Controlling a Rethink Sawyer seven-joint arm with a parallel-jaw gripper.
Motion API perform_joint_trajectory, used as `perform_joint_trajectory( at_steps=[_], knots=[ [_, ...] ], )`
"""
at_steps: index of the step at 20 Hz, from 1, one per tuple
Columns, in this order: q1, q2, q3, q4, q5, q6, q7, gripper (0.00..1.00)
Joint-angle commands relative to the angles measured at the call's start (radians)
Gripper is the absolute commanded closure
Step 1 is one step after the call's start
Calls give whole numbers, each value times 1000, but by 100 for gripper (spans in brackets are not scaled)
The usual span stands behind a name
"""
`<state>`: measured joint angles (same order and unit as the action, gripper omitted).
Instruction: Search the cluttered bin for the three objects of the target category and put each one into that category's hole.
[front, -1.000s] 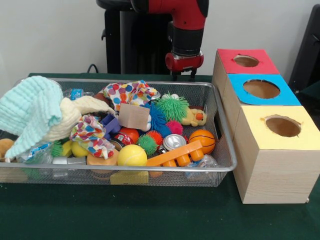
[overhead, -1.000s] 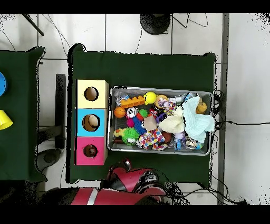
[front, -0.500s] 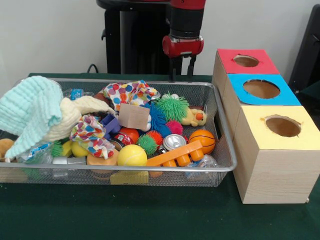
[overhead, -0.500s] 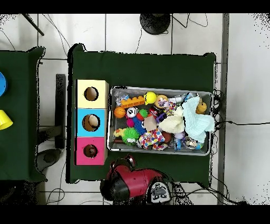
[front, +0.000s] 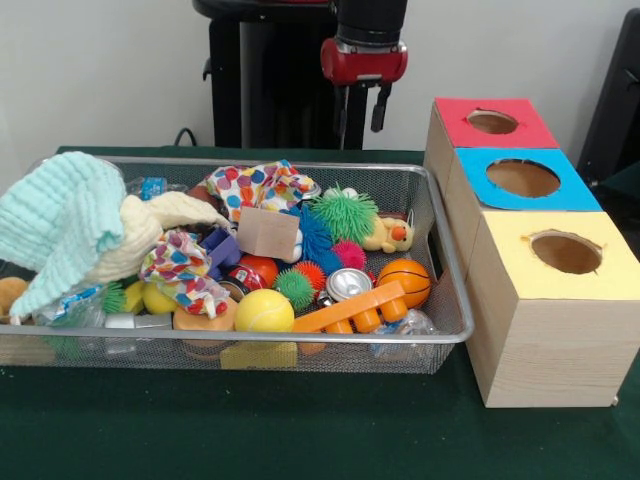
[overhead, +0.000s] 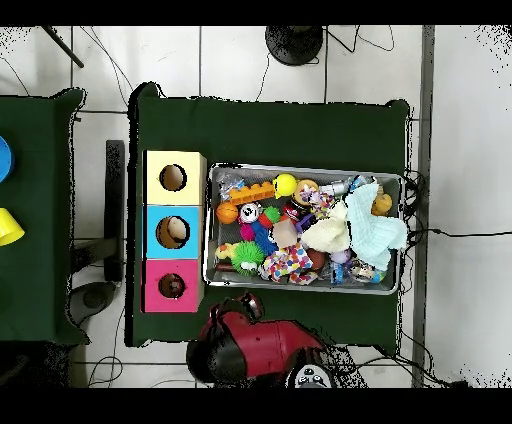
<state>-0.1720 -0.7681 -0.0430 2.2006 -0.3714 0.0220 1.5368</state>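
The green table carries a wire mesh bin heaped with toys and cloths, and just beside it a row of three wooden boxes: the red-topped box, the blue-topped box and the yellow-topped box, each with a round hole. The gripper hangs beyond the bin's far rim, fingers spread and empty. Which category is wanted is not shown; if balls, the yellow ball and the small basketball lie near the front wall, the basketball partly behind an orange plastic bar. A good approach picks an exposed item first, descending vertically so the fingers straddle it without snagging cloth.
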Motion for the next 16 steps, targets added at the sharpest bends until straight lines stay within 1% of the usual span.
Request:
perform_joint_trajectory(
  at_steps=[1, 4, 8, 16],
  knots=[
    [-22, -67, 124, -43, 70, 145, 125, 0],
    [-21, -83, 130, -49, 79, 165, 122, 0],
    [-12, -72, 127, -84, 90, 186, 116, 0],
    [-18, -53, 141, -130, 100, 185, 112, 0]
  ],
)
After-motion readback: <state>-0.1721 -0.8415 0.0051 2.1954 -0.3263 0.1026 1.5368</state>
